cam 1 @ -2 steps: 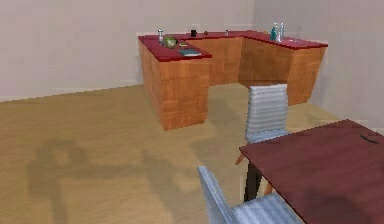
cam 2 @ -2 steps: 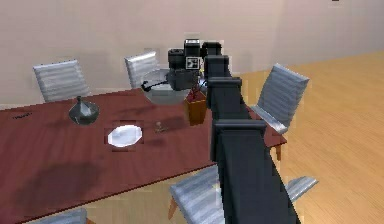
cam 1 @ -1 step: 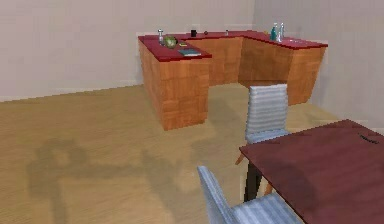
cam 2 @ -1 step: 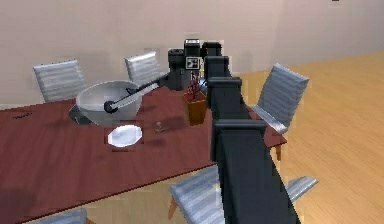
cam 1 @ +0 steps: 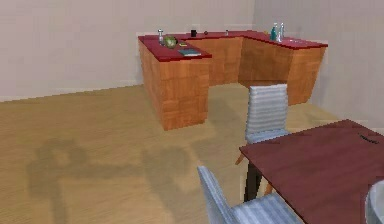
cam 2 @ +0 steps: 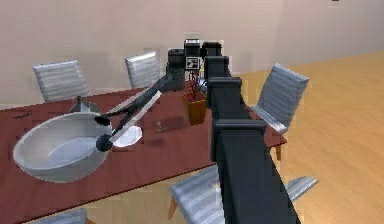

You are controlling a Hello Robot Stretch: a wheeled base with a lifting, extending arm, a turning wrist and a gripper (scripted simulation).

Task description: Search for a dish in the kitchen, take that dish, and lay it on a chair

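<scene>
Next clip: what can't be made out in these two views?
Arm side view: whether the gripper holds the bowl; the bowl shows at its far end against the table, lifted or resting unclear.
Arm side view: a brown thing, partly hidden behind the arm.
Forward view: small things on the counter, too small to name.
Forward view: the near chair, cut by the bottom edge.

- A counter [cam 1: 185, 85] with orange wood sides and a dark red top wraps around the far corner.
- A small green round thing [cam 1: 171, 42] sits on its near end.
- Pale bottle-like things [cam 1: 278, 32] stand on its far wing.
- A dark reddish table [cam 1: 330, 165] stands on the light wooden floor [cam 1: 90, 150].
</scene>
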